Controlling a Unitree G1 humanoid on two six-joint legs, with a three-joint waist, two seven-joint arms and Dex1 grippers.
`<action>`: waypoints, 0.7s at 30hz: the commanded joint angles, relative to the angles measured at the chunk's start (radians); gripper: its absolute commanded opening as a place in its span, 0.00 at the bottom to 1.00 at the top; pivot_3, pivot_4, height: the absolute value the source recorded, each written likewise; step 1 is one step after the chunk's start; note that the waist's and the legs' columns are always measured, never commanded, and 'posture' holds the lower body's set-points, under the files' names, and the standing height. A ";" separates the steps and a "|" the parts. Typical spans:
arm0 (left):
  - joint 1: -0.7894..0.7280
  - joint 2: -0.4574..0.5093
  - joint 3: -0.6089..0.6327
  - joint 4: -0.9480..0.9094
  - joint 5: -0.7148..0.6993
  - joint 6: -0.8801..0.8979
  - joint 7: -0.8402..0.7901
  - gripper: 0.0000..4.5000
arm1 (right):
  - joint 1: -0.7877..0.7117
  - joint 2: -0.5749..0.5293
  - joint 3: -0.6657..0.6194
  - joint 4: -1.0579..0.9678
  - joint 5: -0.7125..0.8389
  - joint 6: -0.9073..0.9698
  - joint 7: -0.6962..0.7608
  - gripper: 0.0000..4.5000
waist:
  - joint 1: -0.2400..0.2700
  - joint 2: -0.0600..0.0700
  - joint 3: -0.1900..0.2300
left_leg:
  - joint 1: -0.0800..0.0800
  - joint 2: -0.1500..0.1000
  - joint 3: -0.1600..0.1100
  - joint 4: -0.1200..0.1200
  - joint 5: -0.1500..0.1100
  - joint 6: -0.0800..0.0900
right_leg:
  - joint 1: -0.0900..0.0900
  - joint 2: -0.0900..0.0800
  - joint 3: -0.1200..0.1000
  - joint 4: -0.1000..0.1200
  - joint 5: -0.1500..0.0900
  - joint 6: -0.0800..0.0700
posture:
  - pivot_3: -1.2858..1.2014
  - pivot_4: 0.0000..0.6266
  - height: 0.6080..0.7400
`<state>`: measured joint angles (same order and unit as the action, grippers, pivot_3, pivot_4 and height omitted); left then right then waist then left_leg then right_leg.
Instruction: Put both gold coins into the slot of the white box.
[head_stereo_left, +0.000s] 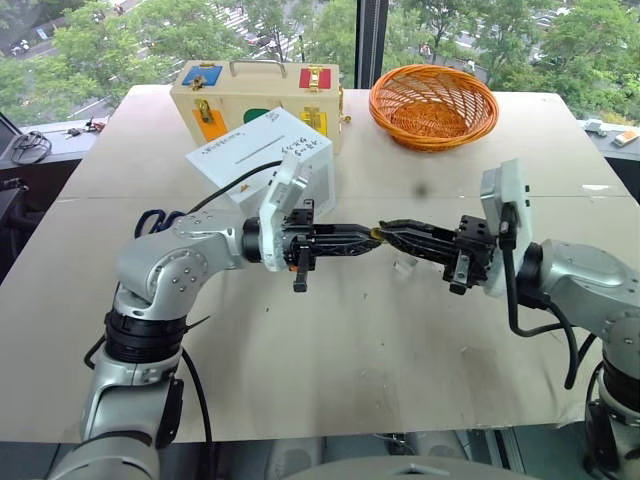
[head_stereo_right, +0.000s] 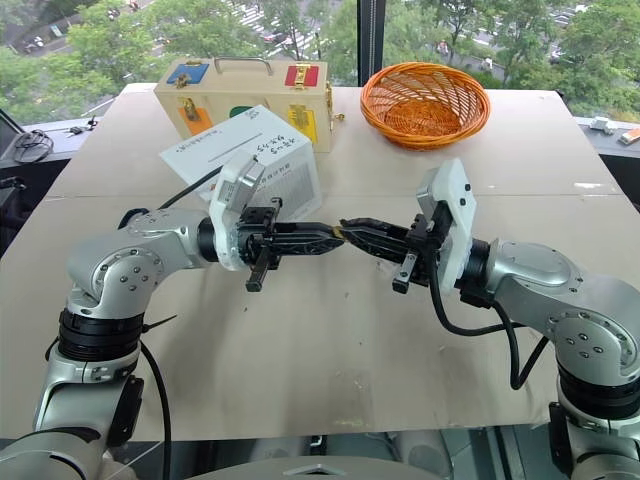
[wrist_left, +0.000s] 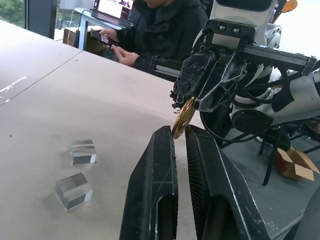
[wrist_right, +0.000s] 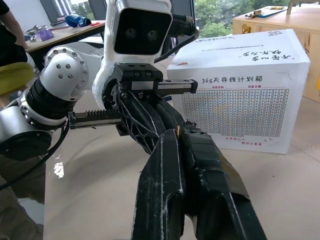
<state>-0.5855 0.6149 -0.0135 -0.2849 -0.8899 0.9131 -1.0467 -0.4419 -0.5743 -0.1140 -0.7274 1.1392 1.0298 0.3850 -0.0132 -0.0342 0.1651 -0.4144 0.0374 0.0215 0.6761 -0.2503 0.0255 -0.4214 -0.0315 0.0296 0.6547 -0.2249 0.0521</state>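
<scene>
Gold coin (wrist_left: 184, 118) thin, stiff, slick, light; pinched by its rim between right gripper's tips, both grippers meeting mid-air; right gripper (wrist_left: 192, 100) clamped on it; left gripper (wrist_left: 179, 134) narrowed around opposite edge; white box (head_stereo_left: 262, 157) beyond left gripper

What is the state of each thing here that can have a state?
gold coin: pinched between the right gripper's tips, above the table
left gripper: slightly open around the coin's edge
right gripper: shut on the coin
white box: closed, standing on the table
wooden case: closed
orange basket: upright
</scene>
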 joint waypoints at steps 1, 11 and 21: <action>-0.024 -0.011 0.020 -0.013 -0.033 -0.001 -0.003 0.09 | -0.010 -0.014 0.006 -0.019 0.028 -0.024 -0.005 0.00 | 0.000 0.000 0.000 | 0.000 0.000 0.000 0.000 0.000 0.000 | 0.000 0.000 0.000 0.000 0.000 0.000 | 0.52 0.24 1.00; -0.026 -0.029 0.038 -0.006 -0.060 0.014 0.009 0.04 | -0.028 -0.032 0.018 -0.004 0.073 -0.023 -0.030 0.00 | 0.000 0.000 0.000 | 0.000 0.000 0.000 0.000 0.000 0.000 | 0.000 0.000 0.000 -0.001 0.000 0.000 | 0.52 0.24 1.00; -0.030 -0.036 0.072 0.006 -0.106 0.031 0.028 0.04 | -0.022 -0.051 0.022 0.003 0.087 -0.041 -0.041 0.00 | 0.000 0.000 0.000 | -0.001 0.000 0.000 0.000 0.000 0.000 | 0.000 0.000 0.000 -0.001 0.000 0.000 | 0.52 0.24 1.00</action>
<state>-0.5855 0.5851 0.0110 -0.2628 -0.9513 0.9521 -1.0226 -0.4595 -0.6150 -0.1026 -0.7064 1.2063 0.9932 0.3426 -0.0132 -0.0343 0.1651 -0.4150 0.0375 0.0215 0.6760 -0.2503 0.0256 -0.4214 -0.0315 0.0296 0.6533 -0.2249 0.0520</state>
